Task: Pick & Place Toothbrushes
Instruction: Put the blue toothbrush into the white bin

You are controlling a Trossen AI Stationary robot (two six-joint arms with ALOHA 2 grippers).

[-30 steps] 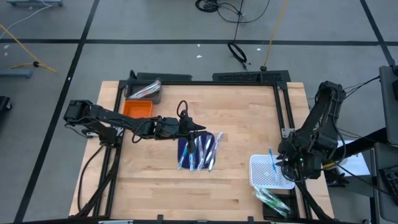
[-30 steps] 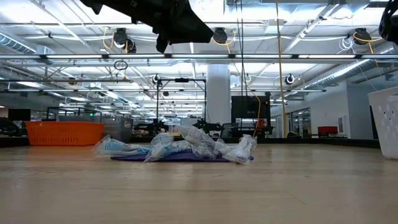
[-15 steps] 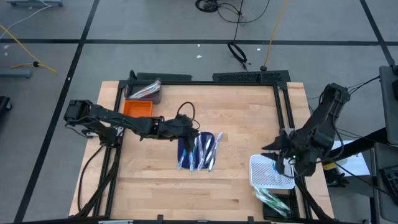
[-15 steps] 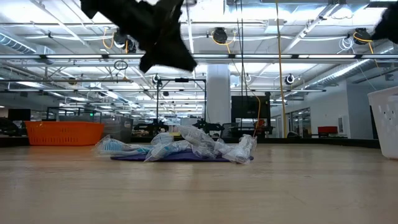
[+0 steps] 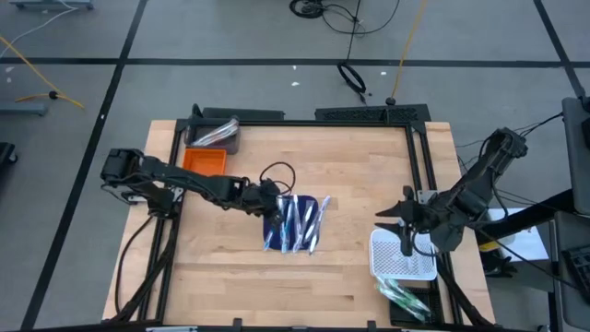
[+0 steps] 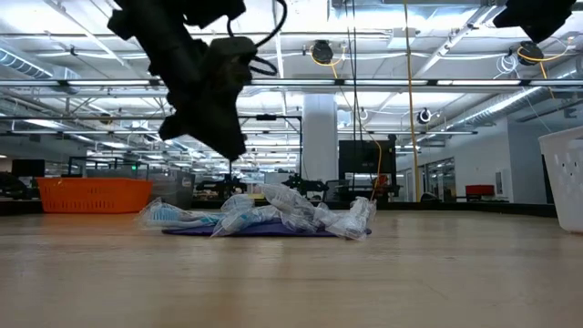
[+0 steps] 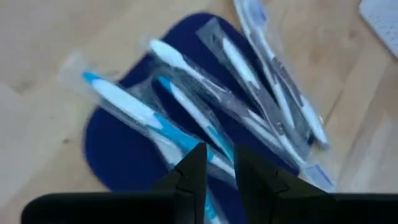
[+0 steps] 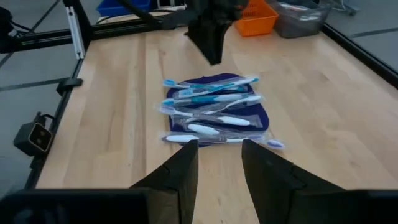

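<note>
Toothbrushes (image 5: 295, 223) in crinkly clear wrappers lie heaped on the dark blue rounded mat (image 7: 118, 143), mid-table (image 5: 350, 166); the left gripper (image 5: 273, 200) hovers over them, fingers slightly parted, empty; the right gripper (image 5: 385, 217), fingers apart and empty, hangs near a white perforated basket (image 5: 398, 260)

I see a pale wooden desk (image 5: 350, 166). Near its middle lies a dark blue rounded mat (image 5: 274, 224); an orange bin (image 5: 204, 161) and grey tray (image 5: 216, 135) sit by one corner, a white perforated basket (image 5: 400, 260) by another.

Approx. six toothbrushes (image 5: 297, 223) – one mat (image 5: 273, 219) – two baskets (image 5: 402, 255).
</note>
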